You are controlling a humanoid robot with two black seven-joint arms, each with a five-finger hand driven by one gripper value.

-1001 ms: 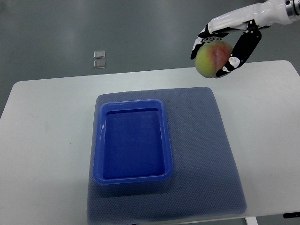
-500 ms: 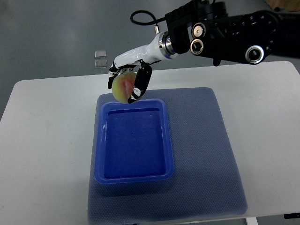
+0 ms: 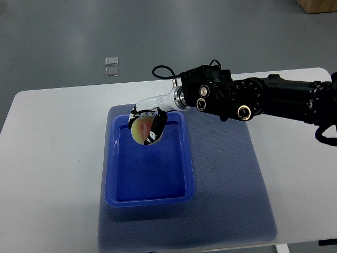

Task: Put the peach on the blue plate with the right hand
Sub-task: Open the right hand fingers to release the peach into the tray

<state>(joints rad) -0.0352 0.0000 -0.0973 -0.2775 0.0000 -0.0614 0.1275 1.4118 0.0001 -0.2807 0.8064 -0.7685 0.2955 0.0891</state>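
My right hand [image 3: 146, 126] reaches in from the right edge on a black arm and is shut on the peach [image 3: 140, 128], a yellow-green fruit with a red blush. Hand and peach hang over the far end of the blue plate [image 3: 111, 168], a deep rectangular blue tray. I cannot tell whether the peach touches the tray floor. White and black fingers [image 3: 155, 129] wrap the fruit's top and right side. The left arm does not show.
The tray sits on a grey-blue mat [image 3: 226, 179] on a white table [image 3: 52, 158]. Two small clear squares [image 3: 111, 66] lie on the floor beyond the table's far edge.
The right hand carried the peach from over the right part of the table's far edge leftward, then lowered it and drew it nearer, over the tray's far end. The arm now stretches lower across the table.
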